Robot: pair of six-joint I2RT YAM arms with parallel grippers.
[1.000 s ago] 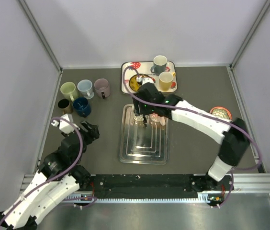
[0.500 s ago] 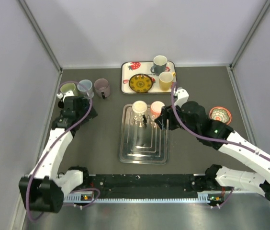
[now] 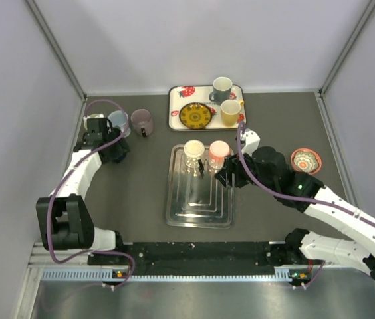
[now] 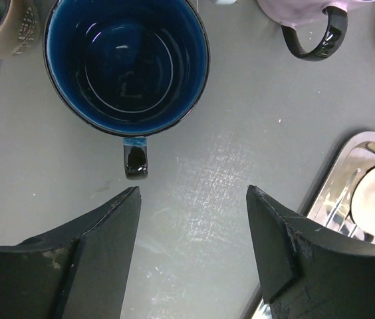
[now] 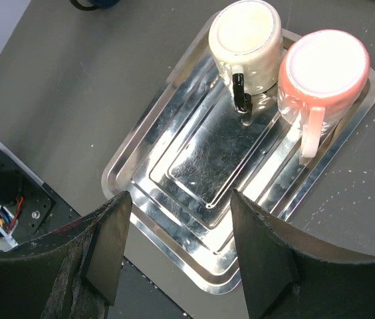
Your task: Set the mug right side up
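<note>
pink mug (image 5: pixel 323 66) inverted on steel tray (image 5: pixel 201 166). approach step: right jaws wide above tray. next: lower left gripper, clamp blue mug. left jaws wide over blue mug (image 4: pixel 126 63).

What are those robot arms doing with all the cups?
Neither arm is holding anything right now. The right gripper hangs open over the metal tray, where a cream mug and a pink mug stand upside down. The left gripper hangs open by a blue mug that is right side up. No mug on the tray is flipped yet.
</note>
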